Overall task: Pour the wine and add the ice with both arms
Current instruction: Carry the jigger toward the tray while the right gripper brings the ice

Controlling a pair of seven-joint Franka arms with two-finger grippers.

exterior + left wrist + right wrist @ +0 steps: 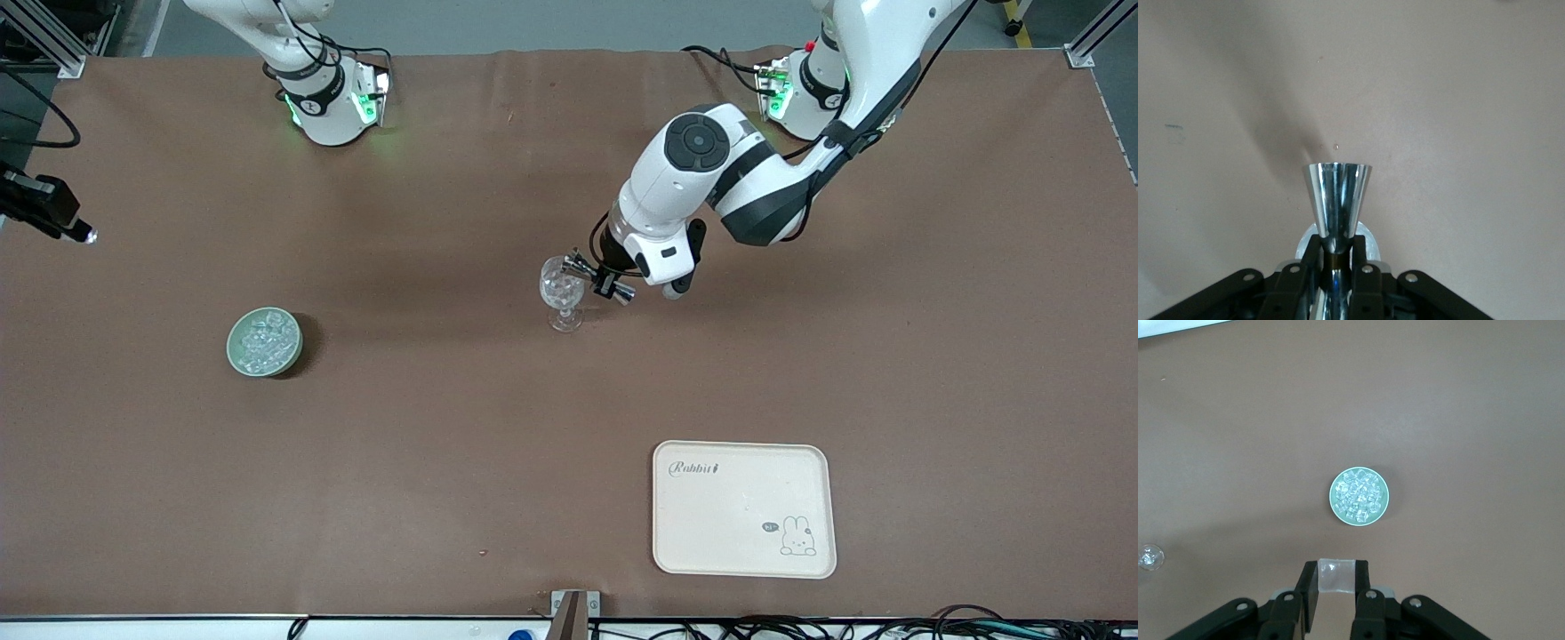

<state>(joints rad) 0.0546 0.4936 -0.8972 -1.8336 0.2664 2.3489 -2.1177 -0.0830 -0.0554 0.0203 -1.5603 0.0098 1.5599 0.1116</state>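
Observation:
A clear stemmed glass (562, 298) stands upright mid-table. My left gripper (597, 274) is shut on the waist of a shiny metal jigger (605, 281) that lies tipped on its side, its mouth at the glass's rim. In the left wrist view the jigger (1337, 197) sits clamped in the left gripper (1337, 245). A pale green bowl (233, 351) holds ice (267, 342) toward the right arm's end. My right gripper (1335, 570), at the left edge of the front view, hangs high over the bowl (1333, 495), shut on one ice cube (1335, 581). The glass (1150, 557) shows small there.
A cream tray (742, 507) with a rabbit drawing lies nearer the front camera, toward the left arm's end. My black right gripper (44, 209) juts in at the table's edge at the right arm's end. Brown cloth (427, 462) covers the table.

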